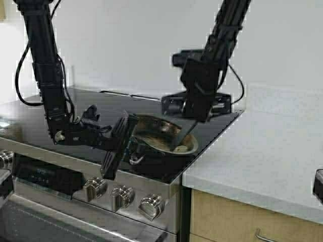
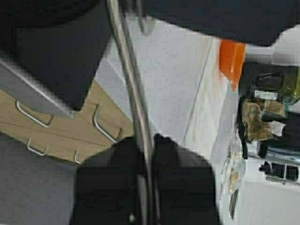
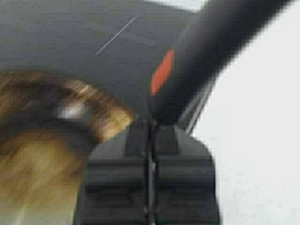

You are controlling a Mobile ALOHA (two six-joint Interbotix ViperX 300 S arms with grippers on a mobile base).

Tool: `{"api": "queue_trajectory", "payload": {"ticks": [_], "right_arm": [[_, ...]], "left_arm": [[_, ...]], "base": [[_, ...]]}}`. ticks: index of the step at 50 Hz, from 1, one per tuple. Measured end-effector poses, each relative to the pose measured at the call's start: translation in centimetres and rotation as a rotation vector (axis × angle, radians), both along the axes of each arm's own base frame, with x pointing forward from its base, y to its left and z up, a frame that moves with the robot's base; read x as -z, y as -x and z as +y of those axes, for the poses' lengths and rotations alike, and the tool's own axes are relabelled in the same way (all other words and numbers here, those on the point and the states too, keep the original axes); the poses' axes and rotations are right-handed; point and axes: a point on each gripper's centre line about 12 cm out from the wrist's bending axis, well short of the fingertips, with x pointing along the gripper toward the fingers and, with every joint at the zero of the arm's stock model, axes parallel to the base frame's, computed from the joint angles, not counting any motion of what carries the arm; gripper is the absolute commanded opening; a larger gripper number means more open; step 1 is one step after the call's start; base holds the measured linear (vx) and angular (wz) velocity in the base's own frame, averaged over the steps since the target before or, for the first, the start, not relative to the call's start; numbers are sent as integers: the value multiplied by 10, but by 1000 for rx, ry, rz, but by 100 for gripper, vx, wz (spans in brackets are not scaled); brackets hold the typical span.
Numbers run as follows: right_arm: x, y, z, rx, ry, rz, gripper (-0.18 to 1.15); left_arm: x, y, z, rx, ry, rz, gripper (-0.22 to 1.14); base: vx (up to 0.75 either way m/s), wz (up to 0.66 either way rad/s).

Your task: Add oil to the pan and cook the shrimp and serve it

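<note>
The steel pan (image 1: 161, 133) stands tilted on the black stovetop (image 1: 101, 103), with its browned inside facing right. My left gripper (image 1: 125, 143) is shut on the pan's steel handle (image 2: 126, 61) and also shows in the left wrist view (image 2: 147, 140). My right gripper (image 1: 194, 113) is shut on a black utensil (image 1: 185, 135) that reaches down into the pan. Its handle has an orange mark (image 3: 163, 72) just past the gripper (image 3: 151, 129). The pan (image 3: 56, 140) is blurred there. I cannot make out any shrimp. The oil jug (image 2: 287, 83) stands far off on the counter.
Steel knobs (image 1: 121, 196) line the stove's front. A pale countertop (image 1: 262, 161) lies to the right over wooden drawers (image 2: 103, 124). An orange bowl (image 2: 232, 58) stands on the counter near the jug. A dark object (image 1: 318, 184) sits at the counter's right edge.
</note>
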Motion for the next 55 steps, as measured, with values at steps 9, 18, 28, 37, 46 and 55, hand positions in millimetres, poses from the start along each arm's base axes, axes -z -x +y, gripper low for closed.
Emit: {"api": "queue_trajectory", "payload": {"ticks": [9, 18, 28, 37, 46, 55], "right_arm": [[-16, -28, -24, 106, -53, -29, 8], [-16, -42, -38, 145, -71, -18, 8], [-9, -53, -33, 141, -89, -9, 8], [4, -56, -29, 134, -88, 15, 8], [18, -54, -28, 115, -73, 52, 8], [28, -45, -21, 82, -53, 76, 8]], "left_arm": [[0, -2, 3, -17, 2, 1, 3], [1, -2, 3, -17, 0, 3, 3], [0, -2, 3, -15, 0, 2, 3], [0, -2, 3, -15, 0, 2, 3], [0, -2, 3, -15, 1, 0, 3], [0, -3, 3, -14, 1, -1, 3]], "base": [[0, 0], [0, 0], [0, 0], [0, 0], [0, 0], [0, 0]]}}
